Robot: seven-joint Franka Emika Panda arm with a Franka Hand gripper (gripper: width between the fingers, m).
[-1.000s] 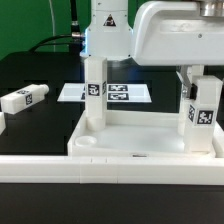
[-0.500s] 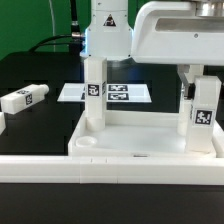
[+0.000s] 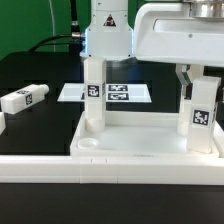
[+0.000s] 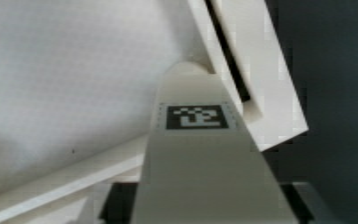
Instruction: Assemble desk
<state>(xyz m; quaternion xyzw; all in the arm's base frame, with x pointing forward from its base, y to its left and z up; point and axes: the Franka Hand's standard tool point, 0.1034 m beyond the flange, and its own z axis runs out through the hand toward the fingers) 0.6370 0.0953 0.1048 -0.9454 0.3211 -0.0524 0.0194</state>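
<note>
The white desk top [image 3: 140, 155] lies rim up on the black table. One white leg [image 3: 93, 95] stands upright in its far corner on the exterior view's left. My gripper [image 3: 197, 85] is shut on a second leg [image 3: 200, 115], holding it upright at the near corner on the exterior view's right. In the wrist view this tagged leg [image 4: 202, 150] fills the space between my dark fingers [image 4: 126, 205], its far end against the tray's rim [image 4: 247, 60]. Whether it sits in the socket is hidden.
A third white leg [image 3: 22, 99] lies loose on the table at the exterior view's left. The marker board [image 3: 125, 93] lies flat behind the tray. The arm's white body [image 3: 170, 30] hangs over the tray's right side.
The held leg and its tag have turned in place with my gripper. The desk top has shifted slightly to the right; everything else stays where it was.
</note>
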